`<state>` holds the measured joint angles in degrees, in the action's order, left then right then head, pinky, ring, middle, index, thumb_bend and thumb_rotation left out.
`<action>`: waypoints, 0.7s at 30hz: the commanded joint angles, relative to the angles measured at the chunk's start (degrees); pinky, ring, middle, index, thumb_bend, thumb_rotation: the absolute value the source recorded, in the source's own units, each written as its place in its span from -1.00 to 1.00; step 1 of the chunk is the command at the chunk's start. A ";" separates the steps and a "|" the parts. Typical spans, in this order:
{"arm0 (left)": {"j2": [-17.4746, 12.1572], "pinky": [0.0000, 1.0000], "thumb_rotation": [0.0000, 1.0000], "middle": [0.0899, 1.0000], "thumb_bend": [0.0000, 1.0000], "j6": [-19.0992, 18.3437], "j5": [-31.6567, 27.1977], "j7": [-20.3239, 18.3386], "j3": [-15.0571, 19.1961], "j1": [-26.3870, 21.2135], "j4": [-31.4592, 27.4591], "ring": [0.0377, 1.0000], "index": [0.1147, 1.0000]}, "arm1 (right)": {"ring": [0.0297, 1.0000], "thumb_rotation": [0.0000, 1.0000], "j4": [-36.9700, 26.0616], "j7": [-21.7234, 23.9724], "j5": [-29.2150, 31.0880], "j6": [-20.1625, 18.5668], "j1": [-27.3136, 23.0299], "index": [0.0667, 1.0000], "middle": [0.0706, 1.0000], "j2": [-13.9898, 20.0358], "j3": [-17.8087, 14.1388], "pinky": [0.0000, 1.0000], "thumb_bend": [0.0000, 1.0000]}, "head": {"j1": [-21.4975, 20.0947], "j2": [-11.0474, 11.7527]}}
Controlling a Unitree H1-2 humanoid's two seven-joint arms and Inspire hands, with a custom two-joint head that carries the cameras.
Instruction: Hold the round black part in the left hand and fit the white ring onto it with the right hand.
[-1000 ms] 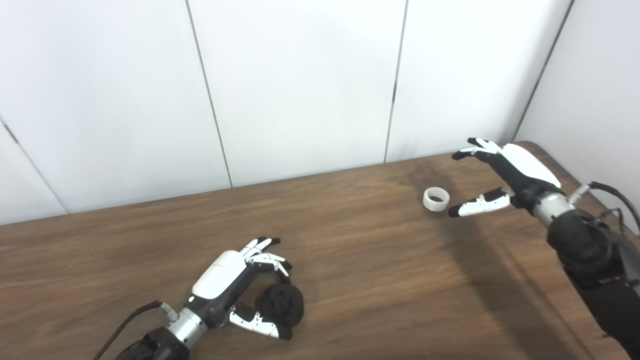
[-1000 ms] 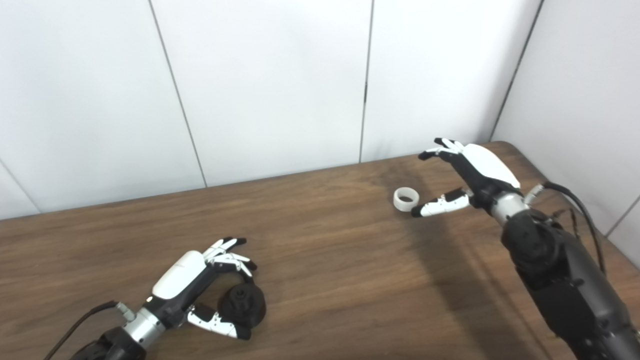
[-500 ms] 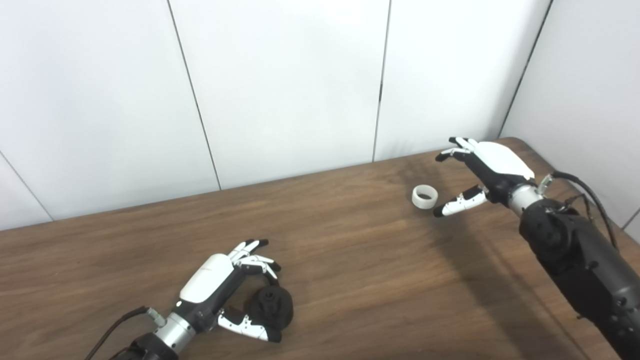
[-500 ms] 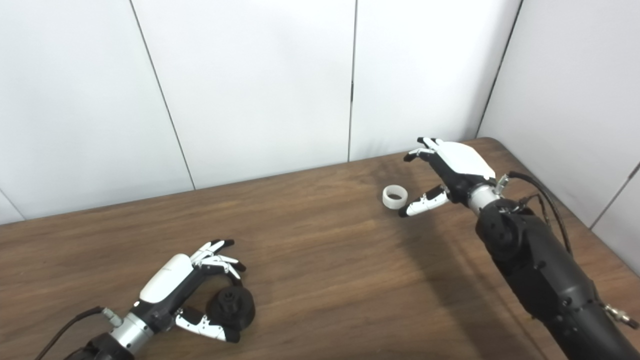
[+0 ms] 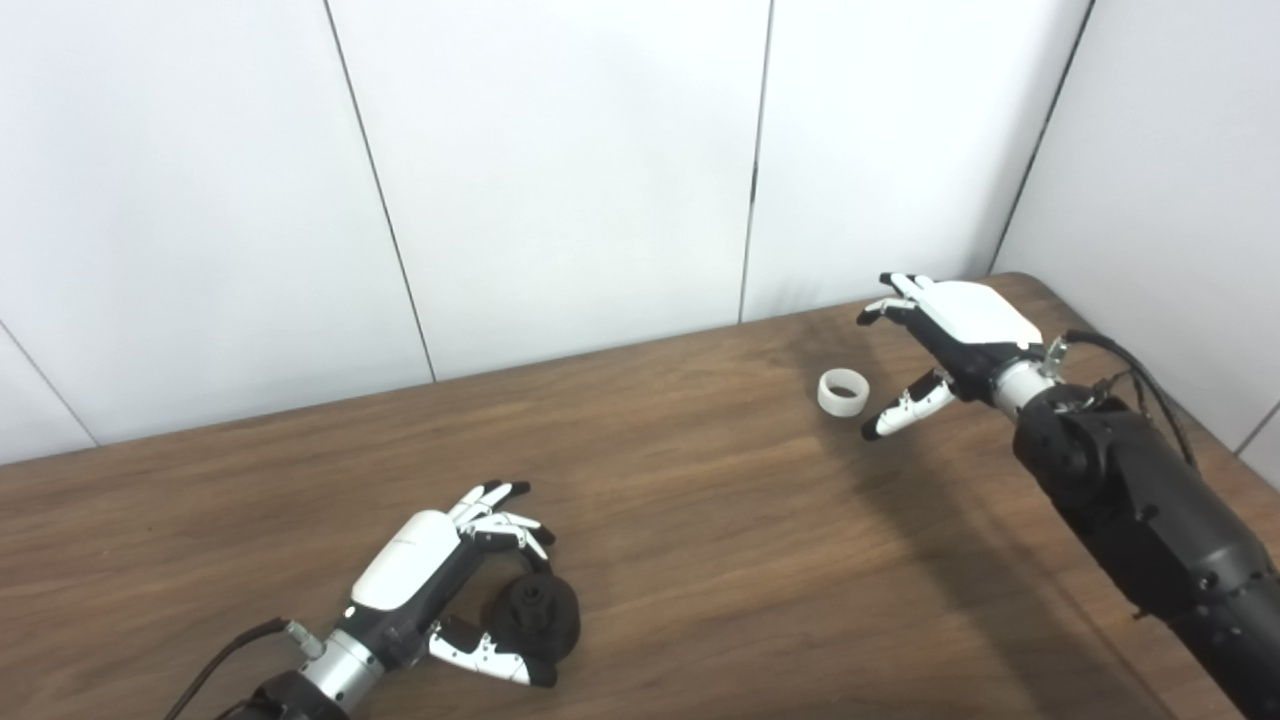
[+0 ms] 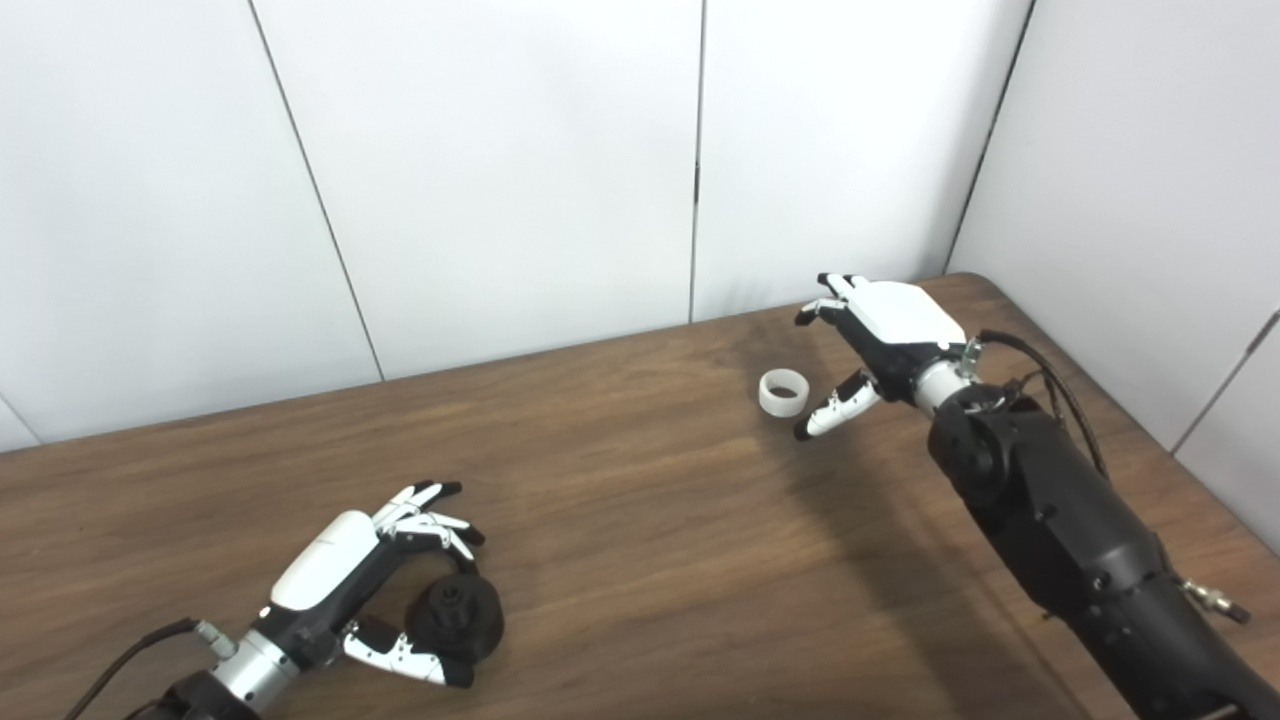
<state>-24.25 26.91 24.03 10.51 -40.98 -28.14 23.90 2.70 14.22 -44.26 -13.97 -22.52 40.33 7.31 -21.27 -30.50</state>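
The round black part [image 5: 533, 615] lies on the wooden table [image 5: 700, 520] at the front left. My left hand [image 5: 440, 580] curls around it from the left, fingers above it and thumb below, loosely spread; whether they touch it is unclear. The white ring [image 5: 842, 391] lies flat on the table at the back right. My right hand [image 5: 940, 340] hovers just right of the ring, open, with the fingers arched over it and the thumb low beside it. In the right eye view the ring [image 6: 782, 391] and right hand [image 6: 875, 335] stand apart.
White wall panels [image 5: 560, 170] rise behind the table's far edge, and another wall [image 5: 1170, 180] closes the right side. The table's rounded back right corner [image 5: 1030, 285] lies just behind my right hand. A black cable [image 5: 1140, 370] runs along the right forearm.
The camera has shifted, so the whole scene slid left. My right hand has turned a little, palm more downward, staying beside the ring. The left hand stays around the black part.
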 commanded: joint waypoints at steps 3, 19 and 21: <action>-1.40 1.00 -0.88 0.45 0.05 0.01 -0.03 0.34 -0.14 -0.23 0.06 0.93 -0.17 | 1.00 -0.30 0.14 0.12 -1.27 -0.19 -3.56 0.61 1.00 1.89 -0.22 1.00 0.92 | -0.13 0.21; -2.06 1.00 -0.88 0.44 0.05 0.01 -0.31 0.27 -0.07 0.55 -1.47 0.92 -0.17 | 1.00 -0.30 3.93 3.15 -3.06 2.67 -7.68 0.60 1.00 4.30 2.79 1.00 0.95 | -1.36 0.63; -2.04 1.00 -0.88 0.44 0.05 0.01 -0.45 0.00 -0.01 0.62 -1.61 0.92 -0.17 | 1.00 -0.29 4.49 3.20 -3.31 3.00 -8.02 0.59 1.00 4.48 3.21 1.00 0.97 | -1.27 0.73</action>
<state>-25.33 26.90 23.89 10.75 -41.05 -27.51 22.87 8.02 18.14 -46.70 -11.89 -27.87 42.86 10.77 -22.59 -29.71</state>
